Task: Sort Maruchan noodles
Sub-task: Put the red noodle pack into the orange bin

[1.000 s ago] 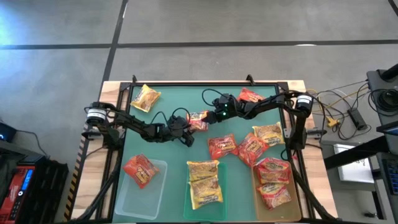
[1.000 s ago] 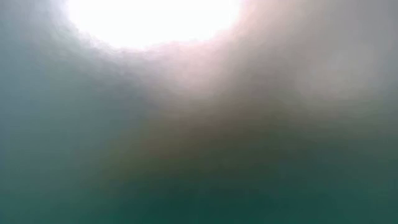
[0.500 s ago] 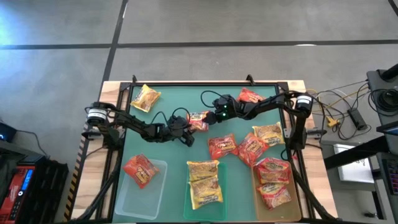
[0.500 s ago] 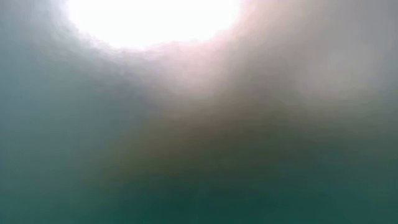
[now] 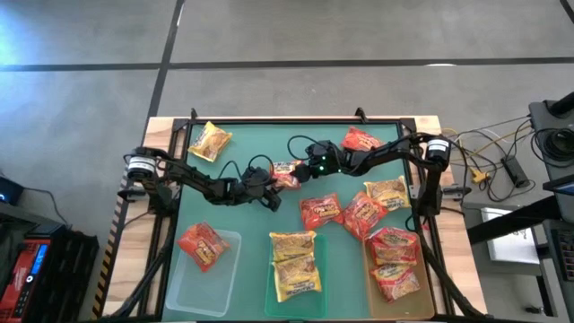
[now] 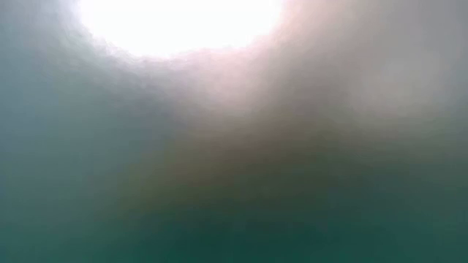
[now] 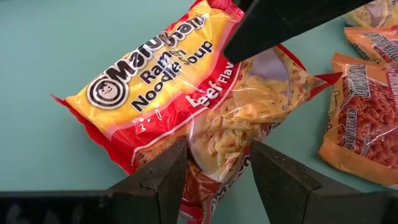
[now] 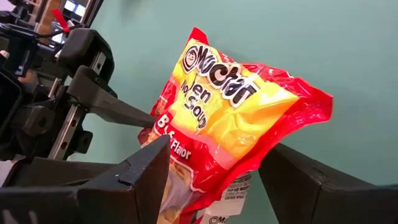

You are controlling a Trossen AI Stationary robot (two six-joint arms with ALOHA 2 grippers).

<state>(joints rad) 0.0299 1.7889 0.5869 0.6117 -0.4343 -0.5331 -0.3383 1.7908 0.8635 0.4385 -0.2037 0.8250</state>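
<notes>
Just below frame centre, a red-and-yellow beef packet [image 5: 286, 172] sits between both tools: left tool [image 5: 269, 180] clamps it, right tool [image 5: 300, 168] straddles it, spread wide.

**Red and yellow on a green field**

The crinkly red-and-yellow plastic beef ramen packet [image 7: 186, 93] is showing black lettering between the black fingers [image 7: 158, 180] of the left gripper [image 7: 214, 171]. Beside it, orange-red packets [image 7: 364, 112] are lying on the flat teal-green mat [image 7: 56, 43]. Yellow packets [image 5: 294, 260] are filling the green tray [image 5: 316, 301].
</notes>
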